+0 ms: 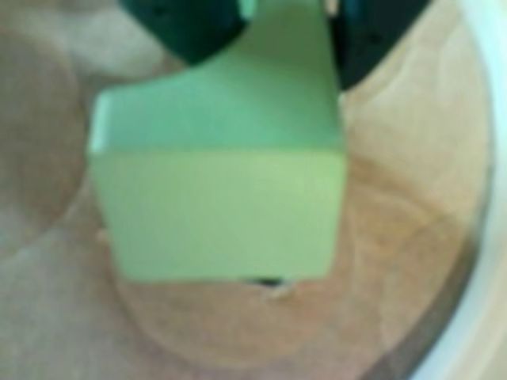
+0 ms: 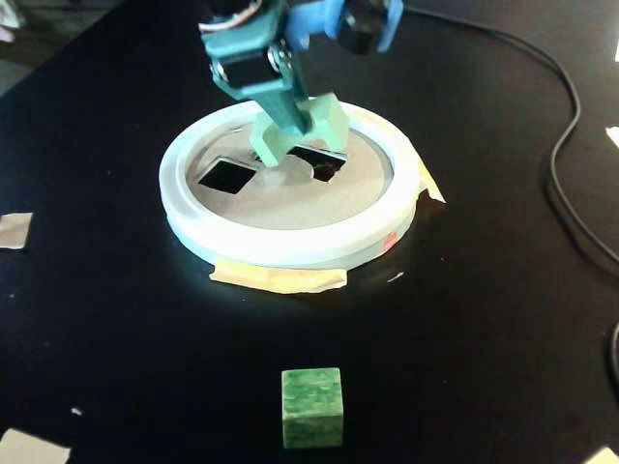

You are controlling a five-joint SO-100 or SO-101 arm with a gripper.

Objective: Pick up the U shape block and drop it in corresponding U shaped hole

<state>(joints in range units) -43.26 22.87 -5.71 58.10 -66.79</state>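
My gripper (image 2: 288,114) is shut on the light green U shape block (image 2: 311,128) and holds it just above the wooden disc (image 2: 290,198) inside the white ring (image 2: 290,246). In the fixed view the block hangs over the U shaped hole (image 2: 321,162); a square hole (image 2: 226,175) lies to its left. In the wrist view the block (image 1: 222,190) fills the middle, one of its arms clamped between the dark fingers (image 1: 186,28) of the gripper (image 1: 277,32). It hides the hole except for a dark sliver (image 1: 269,281) under its lower edge.
A dark green cube (image 2: 311,407) sits on the black table near the front. A black cable (image 2: 571,164) runs along the right. Tape pieces (image 2: 280,278) hold the ring down, and paper scraps (image 2: 14,230) lie at the left.
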